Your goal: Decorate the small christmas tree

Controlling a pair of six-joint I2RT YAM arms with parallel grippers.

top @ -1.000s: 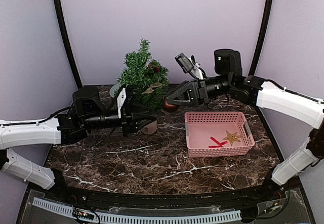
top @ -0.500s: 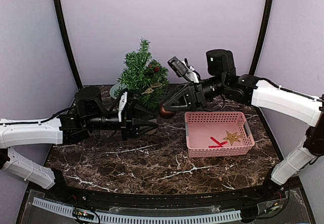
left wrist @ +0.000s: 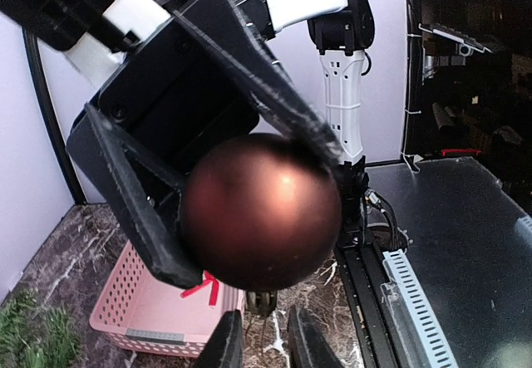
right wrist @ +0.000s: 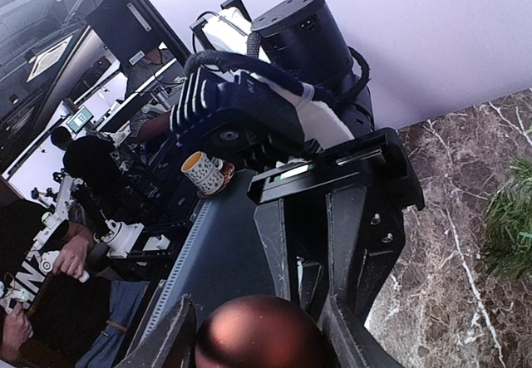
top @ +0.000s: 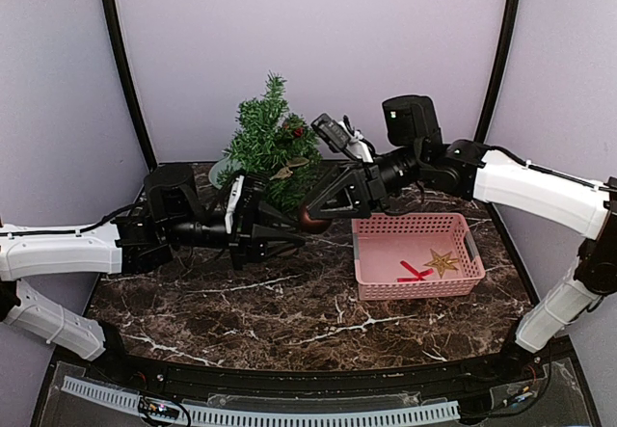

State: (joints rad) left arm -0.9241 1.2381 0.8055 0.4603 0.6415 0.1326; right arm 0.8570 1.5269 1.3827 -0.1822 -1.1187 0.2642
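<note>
The small christmas tree (top: 268,143) stands at the back of the table, with small ornaments on it; its needles also show in the wrist views (left wrist: 33,335) (right wrist: 511,218). My right gripper (top: 312,217) is shut on a shiny dark-red ball ornament (top: 310,221) (left wrist: 262,212) (right wrist: 262,335) in front of the tree. My left gripper (top: 292,233) (left wrist: 259,343) points at the ball from the left, tips just under it. Its jaws stand narrowly apart, and the ball's small cap and thin hanger (left wrist: 263,301) dangle in the gap.
A pink basket (top: 359,253) (left wrist: 150,310) sits right of centre on the dark marble table. It holds a gold star (top: 442,262) and a red ribbon piece (top: 413,274). Both arms cross the table's middle well above its top.
The right gripper carried the ball left and slightly down, to the left gripper. The left gripper reached right to meet it, and its jaws narrowed.
</note>
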